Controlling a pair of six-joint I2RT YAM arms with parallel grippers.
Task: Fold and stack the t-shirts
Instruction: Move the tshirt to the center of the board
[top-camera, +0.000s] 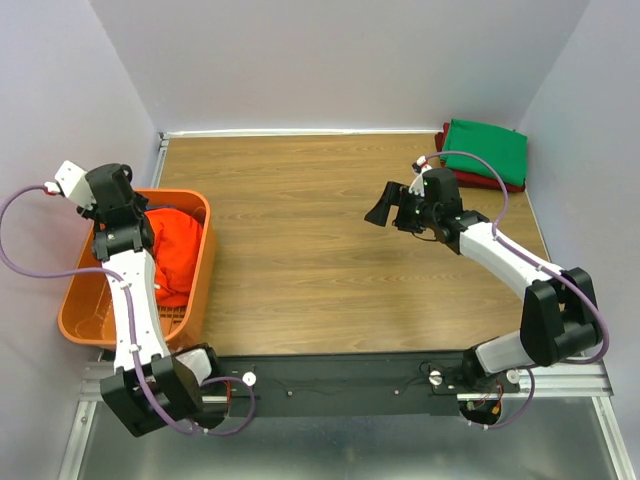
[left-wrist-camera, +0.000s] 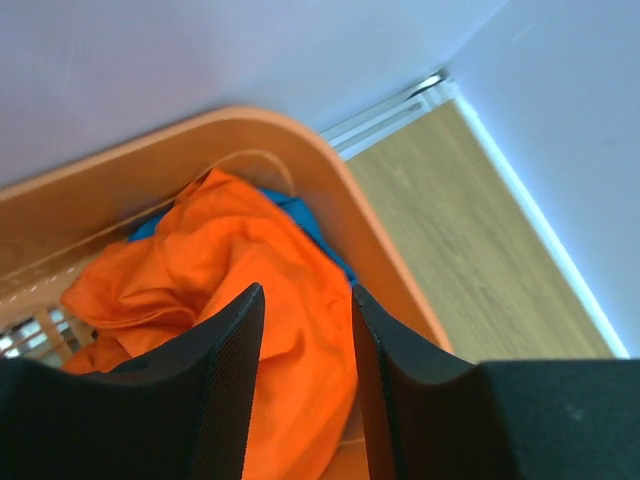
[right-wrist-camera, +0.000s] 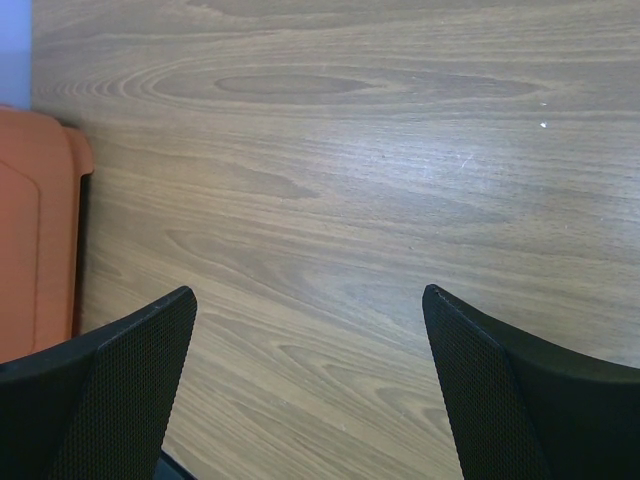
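- Orange cloth fills the view under the left gripper (left-wrist-camera: 305, 290): the bright orange t-shirt (left-wrist-camera: 230, 250) lies crumpled in the orange plastic basket (left-wrist-camera: 300, 135), directly beneath and between the fingers.
- Its jaws stand a narrow gap apart. I cannot tell whether they pinch the cloth seen through that gap.
- A teal-blue t-shirt (left-wrist-camera: 300, 215) peeks out just beyond the orange one, ahead of the fingertips.
- The right gripper (right-wrist-camera: 310, 290) hangs with its jaws spread wide and nothing between them, over the bare wooden table (right-wrist-camera: 350, 150).
- Well behind the right gripper, in the table's far right corner, the green t-shirt (top-camera: 487, 150) lies folded on the dark red t-shirt (top-camera: 515, 185).
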